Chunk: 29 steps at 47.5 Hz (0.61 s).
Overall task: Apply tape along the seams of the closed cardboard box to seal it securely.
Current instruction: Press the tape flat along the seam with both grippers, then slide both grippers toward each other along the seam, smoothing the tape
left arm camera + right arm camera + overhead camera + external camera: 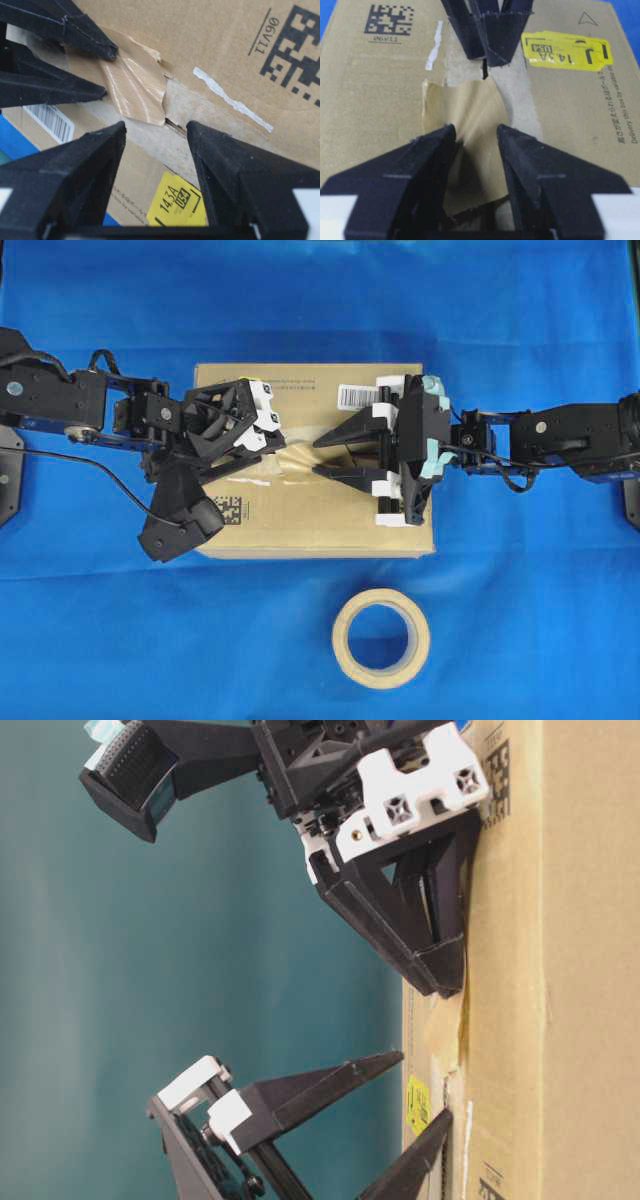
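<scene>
- Overhead view: both arms meet over the cardboard box (pixel 320 510); the tape (pixel 300 464) lies on the box top between the two sets of jaws, across the seams (pixel 262 480).
- Left gripper (pixel 156 135): jaws spread, nothing pinched. Tips sit just short of the tape's near edge, straddling the seam line.
- Right gripper (pixel 476 137): jaws spread, also holding nothing. The tape runs under and between its tips; from the table-level view, the lower fingertip looks to be at or on the box top, though I can't confirm contact.
- Tape state: wrinkled, and its edge nearest the left jaws looks curled up off the cardboard, so it is not fully stuck.
- Step in hand, my read: pressing/smoothing the laid piece, not fetching a new one. The tape roll (pixel 381 637) sits untouched on the worktop in front of the box.
- Next move calls for: push the lifted edge flat with the left jaws while the right end stays pinned, then rub along the seam.
- Risk: dragging sideways could crease the piece further or peel it.
</scene>
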Each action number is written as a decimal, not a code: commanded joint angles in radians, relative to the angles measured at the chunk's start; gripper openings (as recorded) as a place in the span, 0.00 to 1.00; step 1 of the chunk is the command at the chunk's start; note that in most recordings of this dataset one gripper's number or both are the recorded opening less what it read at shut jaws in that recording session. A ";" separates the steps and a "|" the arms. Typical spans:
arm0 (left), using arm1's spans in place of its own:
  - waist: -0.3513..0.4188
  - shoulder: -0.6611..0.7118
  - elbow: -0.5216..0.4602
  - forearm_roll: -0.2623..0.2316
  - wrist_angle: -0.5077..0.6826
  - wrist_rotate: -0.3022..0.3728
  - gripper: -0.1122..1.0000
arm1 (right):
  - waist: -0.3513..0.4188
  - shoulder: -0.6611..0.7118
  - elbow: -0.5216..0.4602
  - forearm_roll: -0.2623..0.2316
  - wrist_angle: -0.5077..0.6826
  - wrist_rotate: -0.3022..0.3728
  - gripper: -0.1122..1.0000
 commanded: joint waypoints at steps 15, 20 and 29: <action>-0.049 -0.106 0.032 -0.026 -0.259 -0.189 0.56 | 0.012 -0.084 0.052 0.002 -0.002 -0.002 0.49; -0.055 -0.114 0.044 -0.026 -0.331 -0.330 0.56 | 0.011 -0.130 0.078 0.002 -0.003 -0.002 0.49; -0.055 -0.107 0.038 -0.026 -0.376 -0.591 0.56 | 0.012 -0.209 0.083 0.002 -0.003 -0.012 0.49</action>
